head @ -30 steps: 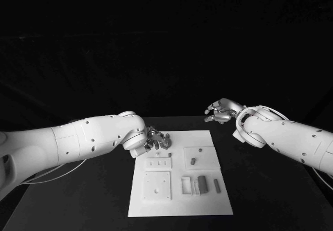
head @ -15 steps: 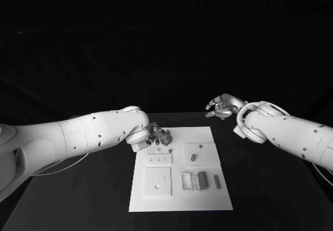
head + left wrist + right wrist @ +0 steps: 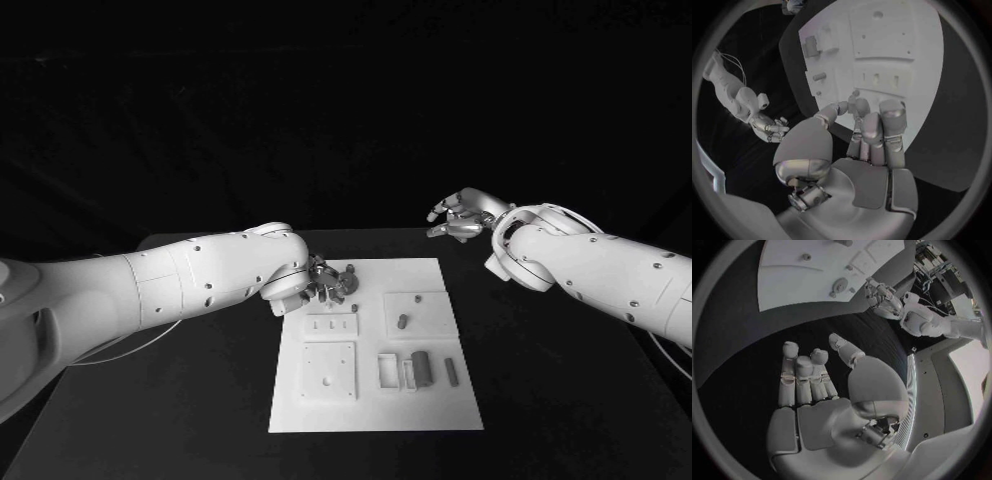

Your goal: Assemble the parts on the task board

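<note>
Two robot hands differ: your left robot hand [image 3: 325, 283], fingers curled together over the task board [image 3: 433, 400] far corner, may pinch a part; I cannot tell. Right robot hand [image 3: 463, 217] waits spread, beyond the board.

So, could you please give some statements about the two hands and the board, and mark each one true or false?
1. The left hand is over the far left corner of the board. True.
2. The right hand is holding a part. False: it hovers off the board, over the black table, fingers apart, holding nothing.
3. Several dark parts lie on the near right area of the board. True.
4. The board hangs over the table's edge. False: it lies flat in the middle of the table.
5. The two hands touch each other. False: they are well apart, on opposite sides of the board.
</note>
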Robot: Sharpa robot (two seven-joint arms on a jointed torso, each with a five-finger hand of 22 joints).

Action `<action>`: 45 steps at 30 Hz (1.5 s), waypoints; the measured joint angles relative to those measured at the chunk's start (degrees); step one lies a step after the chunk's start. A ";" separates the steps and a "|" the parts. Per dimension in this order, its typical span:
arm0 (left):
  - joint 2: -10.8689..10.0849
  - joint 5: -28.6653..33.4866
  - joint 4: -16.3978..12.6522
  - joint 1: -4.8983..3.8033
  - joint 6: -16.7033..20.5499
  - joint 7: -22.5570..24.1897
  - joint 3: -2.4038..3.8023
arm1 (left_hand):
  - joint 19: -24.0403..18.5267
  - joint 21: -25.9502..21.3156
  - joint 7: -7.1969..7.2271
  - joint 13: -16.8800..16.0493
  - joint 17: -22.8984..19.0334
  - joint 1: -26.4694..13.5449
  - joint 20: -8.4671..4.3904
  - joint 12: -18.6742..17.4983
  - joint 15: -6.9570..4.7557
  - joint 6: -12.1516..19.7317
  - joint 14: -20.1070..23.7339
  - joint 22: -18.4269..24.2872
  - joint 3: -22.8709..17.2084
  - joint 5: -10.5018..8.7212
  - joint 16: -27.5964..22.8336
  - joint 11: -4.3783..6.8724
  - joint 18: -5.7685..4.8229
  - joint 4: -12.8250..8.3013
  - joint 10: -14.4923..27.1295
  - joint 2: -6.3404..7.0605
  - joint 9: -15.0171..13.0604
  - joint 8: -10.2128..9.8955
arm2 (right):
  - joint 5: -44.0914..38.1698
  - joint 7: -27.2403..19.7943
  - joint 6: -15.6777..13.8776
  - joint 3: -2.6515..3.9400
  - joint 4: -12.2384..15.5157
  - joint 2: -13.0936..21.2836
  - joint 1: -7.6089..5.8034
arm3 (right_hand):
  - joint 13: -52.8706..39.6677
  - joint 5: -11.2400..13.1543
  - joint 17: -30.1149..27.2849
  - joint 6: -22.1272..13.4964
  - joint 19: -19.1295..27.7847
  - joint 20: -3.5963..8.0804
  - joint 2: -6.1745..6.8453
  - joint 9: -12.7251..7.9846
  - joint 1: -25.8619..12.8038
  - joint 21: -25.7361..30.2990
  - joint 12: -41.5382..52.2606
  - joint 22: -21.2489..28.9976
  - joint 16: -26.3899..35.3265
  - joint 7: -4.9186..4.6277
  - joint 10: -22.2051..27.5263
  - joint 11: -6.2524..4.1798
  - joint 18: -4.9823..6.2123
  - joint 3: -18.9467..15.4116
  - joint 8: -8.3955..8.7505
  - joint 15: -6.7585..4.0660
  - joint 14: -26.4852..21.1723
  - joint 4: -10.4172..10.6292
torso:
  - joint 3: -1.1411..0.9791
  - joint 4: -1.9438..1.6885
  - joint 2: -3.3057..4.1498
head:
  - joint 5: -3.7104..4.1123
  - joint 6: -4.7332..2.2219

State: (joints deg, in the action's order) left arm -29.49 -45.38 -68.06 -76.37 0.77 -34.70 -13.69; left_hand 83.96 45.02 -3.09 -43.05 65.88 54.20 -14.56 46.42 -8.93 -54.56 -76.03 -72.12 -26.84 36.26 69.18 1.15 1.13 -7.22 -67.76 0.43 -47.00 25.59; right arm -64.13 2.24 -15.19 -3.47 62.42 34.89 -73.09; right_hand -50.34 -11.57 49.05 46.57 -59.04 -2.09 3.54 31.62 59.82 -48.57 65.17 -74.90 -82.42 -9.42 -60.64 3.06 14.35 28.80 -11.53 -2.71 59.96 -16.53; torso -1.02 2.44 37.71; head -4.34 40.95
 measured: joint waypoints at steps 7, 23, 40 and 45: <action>-0.42 -0.97 0.11 1.39 0.16 -0.03 -0.02 | 0.00 0.00 0.00 0.19 0.00 -0.24 0.01 0.01 0.00 0.00 0.00 -0.05 0.07 0.41 0.00 0.00 0.00 -0.07 0.00 0.16 -0.27 0.34 | 0.00 0.04 0.03 0.00 -0.11 -0.08 0.00 | 0.05 -0.20 -0.05 0.08 0.08 -0.09 0.00 0.00 0.00 0.00 0.00 0.00 0.00 0.08 -0.01 -0.01 0.00 0.00 0.00 0.01 0.00 0.00 | 0.04 0.04 0.00 | -0.03 0.20; -1.11 -2.11 0.06 3.95 0.79 -0.03 -0.04 | 0.00 0.00 0.00 0.47 -0.05 -0.68 0.03 0.34 0.00 0.00 0.00 -0.04 -0.01 0.39 0.00 0.09 0.00 0.01 0.09 -0.07 -0.29 0.59 | 0.00 0.08 0.33 0.00 -0.32 -0.30 0.00 | 0.05 -0.41 -0.05 0.09 0.10 -0.10 0.00 0.01 0.00 0.00 0.00 0.00 0.00 0.09 0.13 0.13 0.00 0.00 0.00 0.03 0.00 0.00 | 0.08 0.08 0.05 | 0.07 0.39; -1.36 -5.27 -0.60 4.11 1.45 0.02 -0.01 | 0.00 0.01 0.00 0.83 0.05 -1.40 0.06 0.79 -0.21 0.00 -0.21 -0.03 -0.10 0.06 0.44 0.09 0.00 -0.07 0.09 0.57 -0.28 3.25 | 0.01 0.10 0.62 0.00 -0.30 -0.39 0.01 | 0.10 -0.41 -0.10 0.10 0.10 -0.11 0.00 -0.04 0.00 0.00 0.00 0.00 0.00 0.10 0.12 0.12 0.00 0.00 0.00 0.19 -0.01 0.00 | -0.04 0.13 0.07 | 0.13 0.70; -1.36 -6.74 -0.72 4.18 1.37 0.02 -0.01 | 0.00 0.01 0.00 0.94 0.24 -1.40 0.06 0.83 -0.29 0.00 -0.30 -0.03 -0.11 0.05 0.50 0.09 -0.01 -0.09 0.09 0.57 -0.26 3.33 | 0.01 0.10 0.74 0.00 -0.32 -0.63 0.01 | 0.10 -0.64 -0.10 0.10 0.10 -0.11 0.00 -0.04 0.00 0.00 0.00 0.00 0.00 0.10 0.11 0.11 0.00 0.00 0.00 0.20 -0.01 0.00 | -0.03 0.15 0.07 | 0.21 0.79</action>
State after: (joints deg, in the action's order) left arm -30.85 -52.11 -68.78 -72.19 2.14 -34.67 -13.70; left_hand 83.96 45.02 -3.09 -42.11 66.12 52.81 -14.49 47.25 -9.22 -54.56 -76.33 -72.15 -26.95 36.31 69.68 1.24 1.12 -7.31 -67.67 1.00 -47.26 28.91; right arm -64.13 2.34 -14.45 -3.47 62.10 34.27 -73.08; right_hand -50.24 -12.21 48.95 46.67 -58.94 -2.19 3.54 31.58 59.82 -48.57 65.17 -74.90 -82.42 -9.32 -60.52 3.17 14.35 28.79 -11.53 -2.51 59.95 -16.53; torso -1.05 2.59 37.77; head -4.13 41.74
